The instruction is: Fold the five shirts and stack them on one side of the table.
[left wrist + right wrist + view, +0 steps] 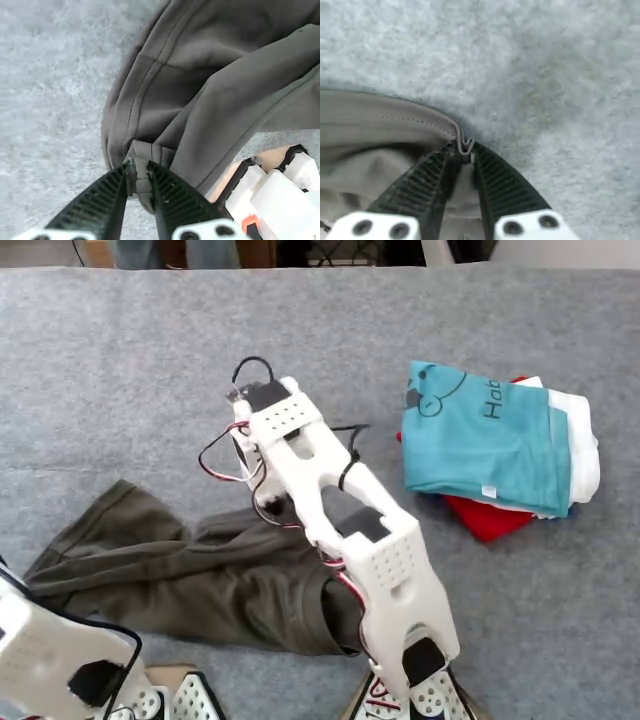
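High view: we see the olive shirt (200, 570) lying crumpled and unfolded in the lower left of the frame, on the grey table (120, 360). A white arm (340, 510) reaches from the bottom edge up through the middle, over the shirt's right end.
Stack: at the right of the frame, well apart from the olive shirt, sits the pile of folded shirts (500, 440). A teal shirt (470, 430) lies on top, a white shirt (582, 440) shows under it, and a red shirt (485, 520) pokes out at the lower edge. We cannot count every layer.
Left wrist view: the left gripper (139, 182) is clamped on a bunched seam at the edge of the olive shirt (210, 75), with cloth pinched between its black fingers (100, 200).
Right wrist view: the right gripper (465, 160) pinches a doubled-over hem of the olive shirt (370, 120), just where the cloth meets bare table.
Step in hand: we judge this to be the last shirt. Both grips are on its edges, and it is not yet spread flat.
Next move: we think the arms need to draw apart to pull the cloth taut and lay it flat before any fold. The pull should be even, since both holds are thin bites on an edge and could slip.
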Available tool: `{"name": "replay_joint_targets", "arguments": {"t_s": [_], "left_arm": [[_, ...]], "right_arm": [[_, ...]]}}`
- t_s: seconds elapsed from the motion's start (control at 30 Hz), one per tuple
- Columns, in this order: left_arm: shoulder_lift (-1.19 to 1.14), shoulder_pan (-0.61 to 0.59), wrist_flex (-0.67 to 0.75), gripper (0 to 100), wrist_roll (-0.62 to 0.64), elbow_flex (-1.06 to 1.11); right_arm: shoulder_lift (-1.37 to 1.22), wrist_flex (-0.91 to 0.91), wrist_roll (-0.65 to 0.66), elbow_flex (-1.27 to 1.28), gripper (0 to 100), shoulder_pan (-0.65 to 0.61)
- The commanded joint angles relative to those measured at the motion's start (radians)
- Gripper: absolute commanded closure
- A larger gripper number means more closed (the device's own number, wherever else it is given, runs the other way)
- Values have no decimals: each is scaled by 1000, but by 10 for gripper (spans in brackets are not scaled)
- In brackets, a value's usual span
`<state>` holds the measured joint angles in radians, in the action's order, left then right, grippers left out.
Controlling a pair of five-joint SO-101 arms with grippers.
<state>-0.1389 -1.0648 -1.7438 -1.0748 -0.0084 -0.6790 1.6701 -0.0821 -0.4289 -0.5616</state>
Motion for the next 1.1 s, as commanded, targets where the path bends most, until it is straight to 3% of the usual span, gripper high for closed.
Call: {"name": "replay_joint_targets", "arguments": {"t_s": [0.0,0.23,0.4,0.53,0.63,0.83,1.07], "left_arm": [[97,62,-14,970,140,-96],[216,196,-14,970,551,-344],[290,199,-9,970,891,-653],[327,196,-9,970,1069,-875],[361,196,-9,970,1149,-1027],[453,196,-9,971,1180,-1274],[601,165,-9,971,1171,-1336]], "right_arm": [[134,11,12,-99,984,14],[325,3,77,-452,984,34],[386,-89,101,-823,984,94],[395,-193,107,-1095,984,146],[397,-255,167,-1245,984,152],[553,-419,241,-1211,985,152],[750,-523,241,-1155,985,150]]}}
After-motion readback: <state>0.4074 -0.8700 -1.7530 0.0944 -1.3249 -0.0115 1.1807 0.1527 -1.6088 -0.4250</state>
